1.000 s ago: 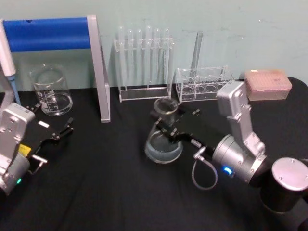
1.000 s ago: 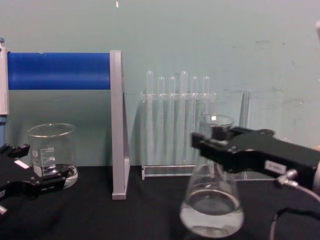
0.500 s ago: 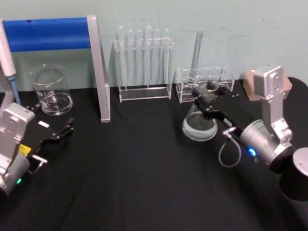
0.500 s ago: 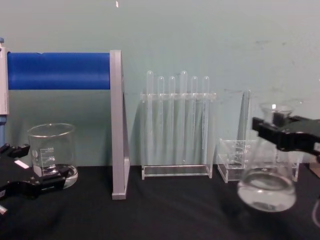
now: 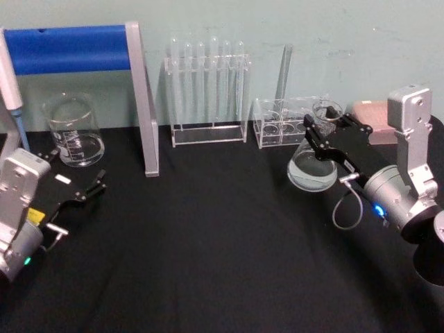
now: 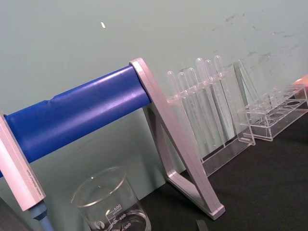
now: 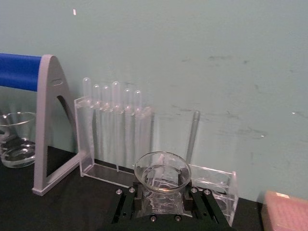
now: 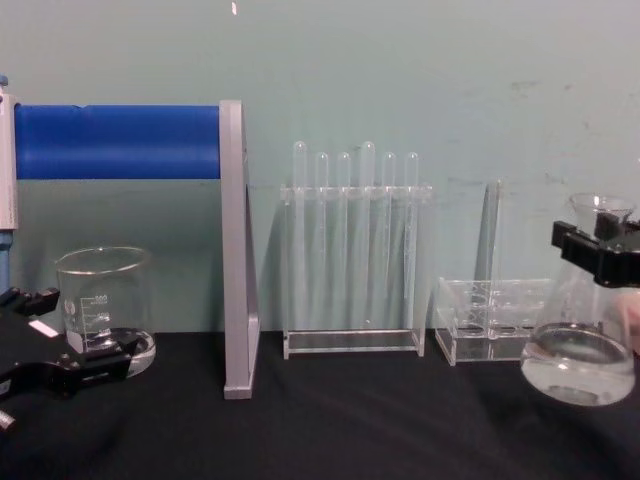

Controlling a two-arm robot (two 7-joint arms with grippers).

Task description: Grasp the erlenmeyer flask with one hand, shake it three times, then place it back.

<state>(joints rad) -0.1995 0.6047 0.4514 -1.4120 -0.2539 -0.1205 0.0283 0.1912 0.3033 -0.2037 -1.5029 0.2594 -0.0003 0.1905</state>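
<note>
**A:** Which arm has the erlenmeyer flask (image 5: 310,170)?

**B:** The right gripper (image 5: 321,127), at the middle right of the head view. Its jaws are closed across the neck just under the flared rim, 1 jaw on each side. The right wrist view shows the open mouth from above, with the jaws touching the glass on both sides.

**A:** Is the flask standing on the bench (image 5: 208,250)?

**B:** I judge not. At the right edge of the chest view the wide base hangs with its underside showing and a little liquid pooled low. It looks clear of the surface.

**A:** How does the long axis lie?

**B:** It is tilted. In the head view the rim points toward the upper right and the base toward the lower left, just in front of the small clear rack (image 5: 281,123). The jaws cross that axis at roughly a right angle.

**A:** And the left gripper (image 5: 78,166)?

**B:** It is parked at the lower left near the beaker (image 5: 73,132), well apart from the flask. Its jaws are spread and hold nothing.

**A:** What does the next move turn on?

**B:** The weight sits below the grip, so any swing pivots at the neck. Set-down calls for an upright axis with the base flat over bare bench, which lies to the flask's left in the frame.
</note>
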